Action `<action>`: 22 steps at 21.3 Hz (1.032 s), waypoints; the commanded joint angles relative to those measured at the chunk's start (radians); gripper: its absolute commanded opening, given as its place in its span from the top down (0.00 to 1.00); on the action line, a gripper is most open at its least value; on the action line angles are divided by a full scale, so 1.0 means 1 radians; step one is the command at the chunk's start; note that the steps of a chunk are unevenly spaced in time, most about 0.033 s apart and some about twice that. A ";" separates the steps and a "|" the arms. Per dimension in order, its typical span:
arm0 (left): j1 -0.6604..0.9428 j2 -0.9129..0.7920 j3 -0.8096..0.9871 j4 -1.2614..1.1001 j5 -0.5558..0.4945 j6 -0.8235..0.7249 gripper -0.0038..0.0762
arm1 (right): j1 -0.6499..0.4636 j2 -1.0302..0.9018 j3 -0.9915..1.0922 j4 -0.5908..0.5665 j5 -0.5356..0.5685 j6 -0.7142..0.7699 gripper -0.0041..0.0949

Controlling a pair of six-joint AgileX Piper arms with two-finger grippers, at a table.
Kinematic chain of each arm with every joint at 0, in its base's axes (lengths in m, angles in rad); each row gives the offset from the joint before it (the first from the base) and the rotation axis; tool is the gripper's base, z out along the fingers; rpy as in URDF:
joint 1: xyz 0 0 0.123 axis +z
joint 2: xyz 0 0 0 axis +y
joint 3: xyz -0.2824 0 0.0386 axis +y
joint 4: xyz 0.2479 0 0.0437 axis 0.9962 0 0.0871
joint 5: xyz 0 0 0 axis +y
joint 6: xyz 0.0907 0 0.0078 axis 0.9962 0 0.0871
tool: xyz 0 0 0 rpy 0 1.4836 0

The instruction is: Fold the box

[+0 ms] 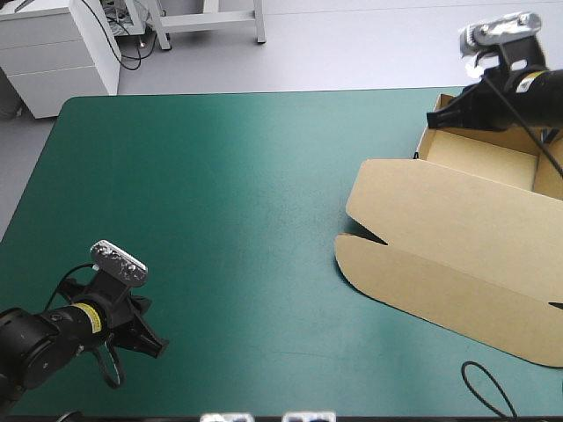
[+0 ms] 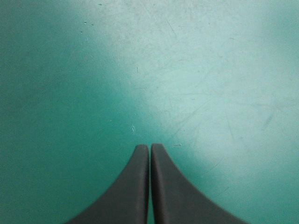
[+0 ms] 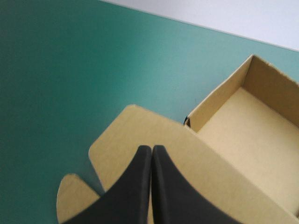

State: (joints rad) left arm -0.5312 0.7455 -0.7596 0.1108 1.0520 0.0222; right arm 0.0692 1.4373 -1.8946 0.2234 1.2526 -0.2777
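Note:
The brown box (image 1: pixel 457 237) lies at the table's right side as an open tray (image 1: pixel 484 163) with raised walls and its lid (image 1: pixel 440 255) spread flat toward the near edge. My right gripper (image 1: pixel 433 119) hovers shut above the tray's far left corner, touching nothing. In the right wrist view the shut gripper (image 3: pixel 151 148) points over the flat lid (image 3: pixel 121 135), with the open tray (image 3: pixel 247 135) beside it. My left gripper (image 1: pixel 160 345) rests low near the table's near left corner, far from the box. Its gripper (image 2: pixel 149 147) is shut over bare teal-green cover (image 2: pixel 149 70).
A white cabinet (image 1: pixel 53 48) and a table leg frame (image 1: pixel 211 22) stand beyond the far edge. The teal-green cover (image 1: pixel 220 202) stretches bare between the left arm and the box.

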 commanded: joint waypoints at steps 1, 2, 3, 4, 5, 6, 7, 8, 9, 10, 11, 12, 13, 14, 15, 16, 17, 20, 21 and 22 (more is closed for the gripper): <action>-0.002 -0.003 -0.025 0.000 -0.056 -0.009 0.96 | 0.062 -0.131 0.134 -0.040 -0.005 -0.010 0.97; -0.002 -0.003 -0.025 0.000 -0.063 -0.009 0.96 | 0.077 -0.186 0.241 -0.040 -0.015 -0.010 0.97; -0.002 -0.003 -0.025 0.000 -0.068 -0.009 0.96 | 0.079 -0.218 0.295 -0.038 -0.028 -0.010 0.97; -0.002 -0.003 -0.025 0.000 -0.073 -0.009 0.96 | 0.079 -0.278 0.389 -0.034 -0.066 -0.010 0.97; -0.002 -0.003 -0.025 0.000 -0.075 -0.009 0.96 | 0.079 -0.314 0.439 -0.034 -0.087 -0.010 0.97; -0.002 -0.003 -0.025 0.000 -0.075 -0.009 0.96 | 0.079 -0.384 0.523 -0.034 -0.119 -0.010 0.97; -0.002 -0.003 -0.025 0.000 -0.075 -0.009 0.96 | 0.079 -0.418 0.565 -0.034 -0.129 -0.010 0.97; -0.002 -0.003 -0.025 0.000 -0.075 -0.009 0.96 | 0.079 -0.479 0.642 -0.034 -0.135 -0.010 0.97; -0.002 -0.006 -0.021 0.000 -0.080 -0.009 0.96 | 0.079 -0.545 0.710 -0.034 -0.153 -0.010 0.97; -0.002 -0.007 -0.021 0.000 -0.080 -0.009 0.96 | 0.079 -0.572 0.736 -0.034 -0.170 -0.010 0.97; -0.002 -0.011 -0.021 -0.003 -0.080 -0.009 0.96 | 0.079 -0.623 0.781 -0.034 -0.188 -0.010 0.97; -0.002 -0.016 -0.021 -0.006 -0.080 -0.009 0.96 | 0.079 -0.661 0.811 -0.034 -0.192 -0.008 0.97; -0.002 -0.029 -0.021 -0.006 -0.080 -0.009 0.96 | 0.079 -0.709 0.849 -0.034 -0.199 -0.008 0.97; -0.002 -0.043 -0.021 -0.006 -0.080 -0.009 0.96 | 0.079 -0.750 0.876 -0.031 -0.202 -0.008 0.97; -0.002 -0.064 -0.021 -0.006 -0.080 -0.009 0.96 | 0.079 -0.797 0.913 -0.031 -0.210 -0.008 0.97; -0.002 -0.084 -0.021 -0.008 -0.078 -0.009 0.96 | 0.079 -0.833 0.946 -0.031 -0.215 -0.008 0.97; -0.002 -0.108 -0.021 -0.011 -0.071 -0.009 0.96 | 0.079 -0.879 0.984 -0.031 -0.217 -0.008 0.97; -0.002 -0.150 -0.019 -0.014 -0.053 -0.009 0.96 | 0.079 -0.954 1.053 -0.031 -0.218 -0.008 0.97; -0.002 -0.164 -0.017 -0.016 -0.043 -0.009 0.96 | 0.079 -0.980 1.078 -0.031 -0.218 -0.004 0.97; -0.002 -0.177 -0.015 -0.021 -0.034 -0.009 0.96 | 0.079 -1.005 1.103 -0.031 -0.220 -0.004 0.97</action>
State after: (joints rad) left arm -0.5312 0.5956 -0.7553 0.1031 1.0423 0.0222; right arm 0.1498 0.4805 -0.8255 0.1843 1.0997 -0.2777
